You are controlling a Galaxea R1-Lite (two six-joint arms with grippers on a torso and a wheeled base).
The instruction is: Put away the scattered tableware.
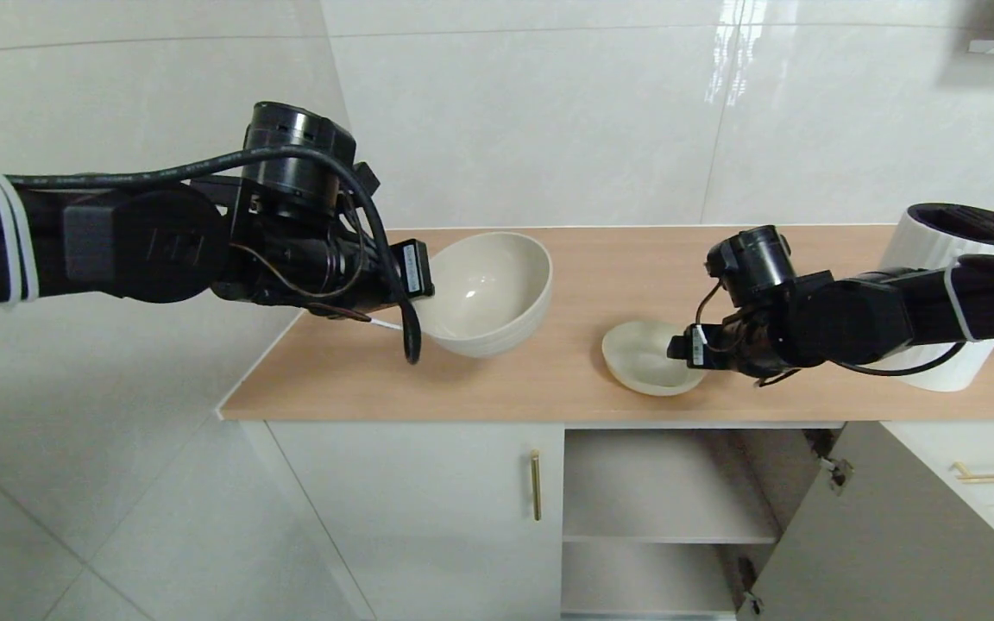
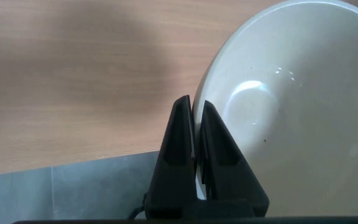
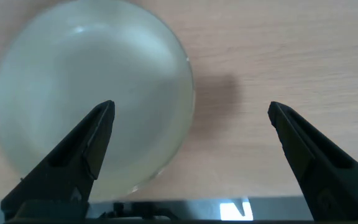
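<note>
A large white bowl (image 1: 488,293) is tipped on its side over the left part of the wooden counter (image 1: 566,388), its opening turned toward the left. My left gripper (image 1: 419,297) is shut on its rim, one finger inside the bowl (image 2: 303,112) and one outside, as the left wrist view shows (image 2: 194,106). A small shallow white dish (image 1: 648,355) lies flat on the counter nearer the middle. My right gripper (image 1: 687,349) hovers at the dish's right edge. It stands open (image 3: 190,112), one finger over the dish (image 3: 86,93) and the other over bare wood.
A tall white cylindrical container (image 1: 950,293) stands on the counter at the far right, behind my right arm. Below the counter a cabinet (image 1: 661,487) stands open with bare shelves, its door (image 1: 842,535) swung out to the right. A tiled wall backs the counter.
</note>
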